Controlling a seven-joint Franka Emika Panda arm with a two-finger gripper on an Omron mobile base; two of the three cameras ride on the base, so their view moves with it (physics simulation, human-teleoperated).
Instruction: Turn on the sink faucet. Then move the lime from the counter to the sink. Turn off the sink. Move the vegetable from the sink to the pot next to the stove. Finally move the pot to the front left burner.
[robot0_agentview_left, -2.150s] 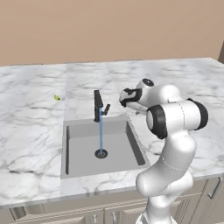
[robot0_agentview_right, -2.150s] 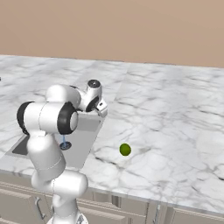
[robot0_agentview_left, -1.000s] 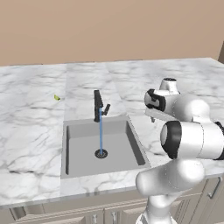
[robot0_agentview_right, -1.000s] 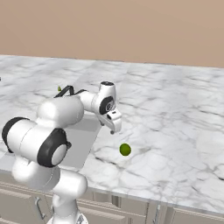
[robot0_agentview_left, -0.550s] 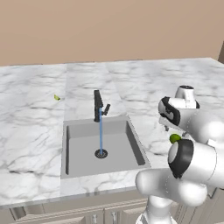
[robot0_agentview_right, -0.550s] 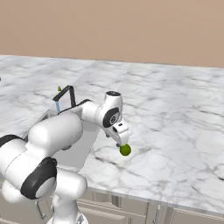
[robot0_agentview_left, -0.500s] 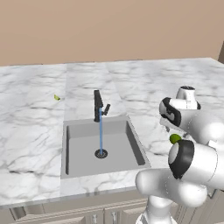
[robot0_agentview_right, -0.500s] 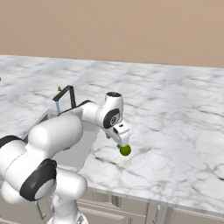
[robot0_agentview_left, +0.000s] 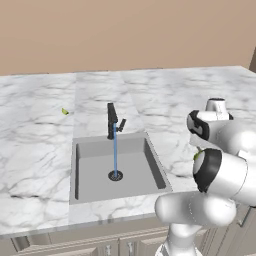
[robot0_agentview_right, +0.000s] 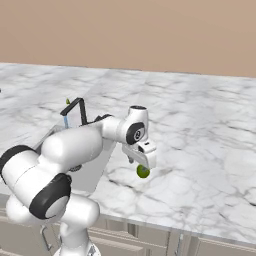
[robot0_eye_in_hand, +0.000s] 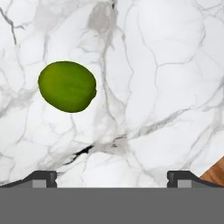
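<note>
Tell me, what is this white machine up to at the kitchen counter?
A white robot arm has reached over to a lime lying on the marble counter, to the right of the sink. Its claw hangs open just above the fruit and has not gripped it yet. From the hand view, the lime sits off to one side rather than centred between the fingertips. Meanwhile the black faucet is running, a thin stream of water falling to the drain.

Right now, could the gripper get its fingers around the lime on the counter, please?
Probably yes: the gripper hangs open just above the lime, and bare counter lies around the fruit, though it sits off-centre toward one finger.
</note>
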